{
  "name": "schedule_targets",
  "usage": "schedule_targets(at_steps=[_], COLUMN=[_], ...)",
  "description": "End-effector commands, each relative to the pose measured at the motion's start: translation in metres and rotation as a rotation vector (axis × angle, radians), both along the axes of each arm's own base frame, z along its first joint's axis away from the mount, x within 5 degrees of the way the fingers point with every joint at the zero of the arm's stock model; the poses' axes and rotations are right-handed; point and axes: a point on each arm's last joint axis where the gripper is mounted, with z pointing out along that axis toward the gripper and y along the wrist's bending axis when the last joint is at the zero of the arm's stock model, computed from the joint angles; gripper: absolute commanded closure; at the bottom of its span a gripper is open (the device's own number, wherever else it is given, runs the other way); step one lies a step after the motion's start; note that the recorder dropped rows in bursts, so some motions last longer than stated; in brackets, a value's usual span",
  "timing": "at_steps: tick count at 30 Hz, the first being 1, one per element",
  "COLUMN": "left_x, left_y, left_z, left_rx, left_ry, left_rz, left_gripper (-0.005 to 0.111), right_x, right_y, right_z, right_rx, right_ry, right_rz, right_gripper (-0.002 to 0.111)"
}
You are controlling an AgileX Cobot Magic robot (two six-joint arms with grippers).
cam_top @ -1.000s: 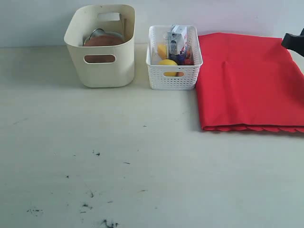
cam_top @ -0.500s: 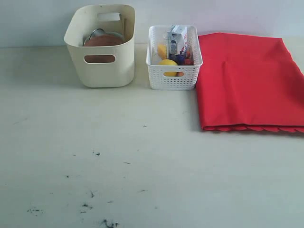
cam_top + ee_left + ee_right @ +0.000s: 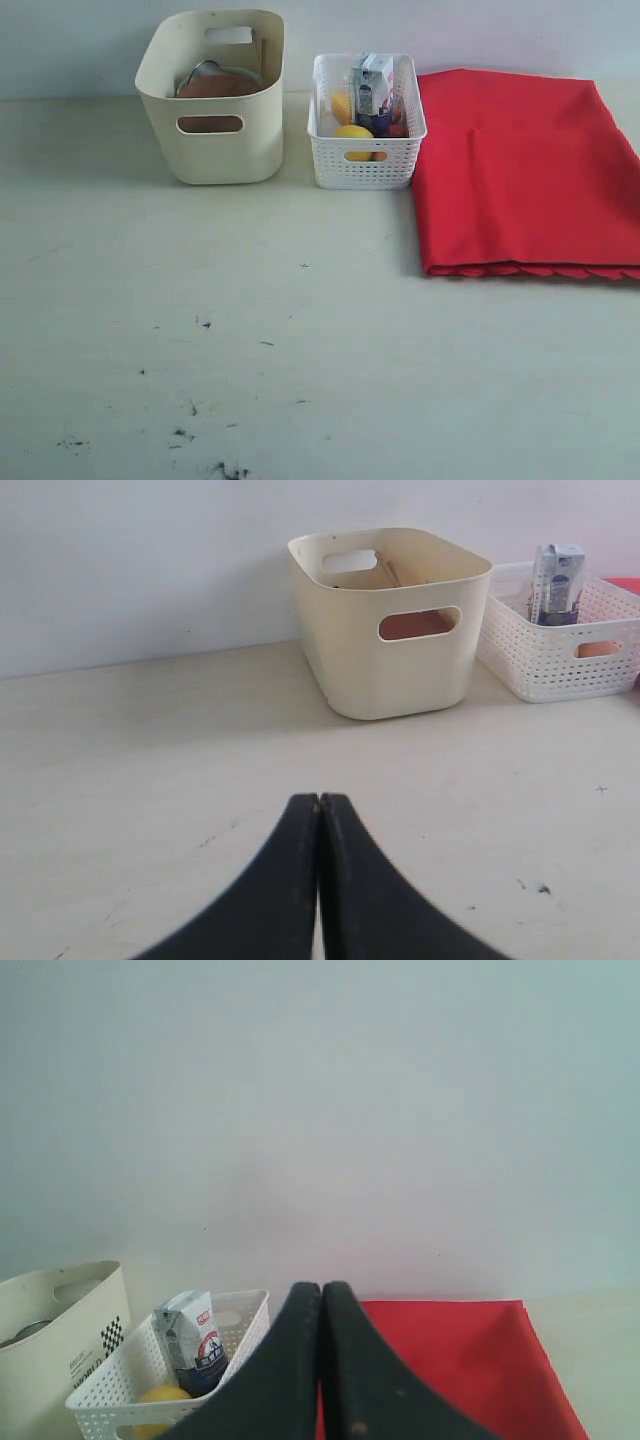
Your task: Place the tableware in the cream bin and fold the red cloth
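Red cloth (image 3: 520,170) lies flat on the table (image 3: 300,330), just beside the right side of the white basket (image 3: 365,165). The cream bin (image 3: 215,150) stands left of this basket, and a brown plate (image 3: 218,87) leans inside it. The left gripper (image 3: 318,805) and the right gripper (image 3: 321,1292) each have the fingers pressed together, holding nothing.

Likely lab test bench: scuffed pale tabletop (image 3: 400,380), blank white wall (image 3: 450,30), staged cream bin (image 3: 215,150), white basket (image 3: 365,165).
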Motion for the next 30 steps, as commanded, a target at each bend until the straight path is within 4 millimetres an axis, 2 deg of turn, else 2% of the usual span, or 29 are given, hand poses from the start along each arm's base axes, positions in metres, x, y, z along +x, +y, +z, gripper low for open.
schedule_targets(at_steps=[1, 16, 24, 30], left_x=[-0.0004, -0.0004, 0.0006, 0.0006], left_y=[0.0002, 0.0006, 0.0067, 0.0075], left_z=[0.0003, 0.0001, 0.0001, 0.0001], left_rx=[0.003, 0.003, 0.003, 0.005], left_ry=[-0.004, -0.002, -0.002, -0.003], left_rz=[0.002, 0.008, 0.12, 0.134], left_gripper=[0.104, 0.104, 0.104, 0.104], right_x=[-0.0011, -0.0011, -0.0011, -0.0011], right_y=[-0.0001, -0.0001, -0.0001, -0.0001], right_z=[-0.0025, -0.0025, -0.0025, -0.0025], right_rx=[-0.003, -0.007, -0.007, -0.007], right_ry=[0.014, 0.013, 0.013, 0.013], right_rz=[-0.001, -0.002, -0.002, -0.002], right_gripper=[0.108, 0.108, 0.108, 0.108])
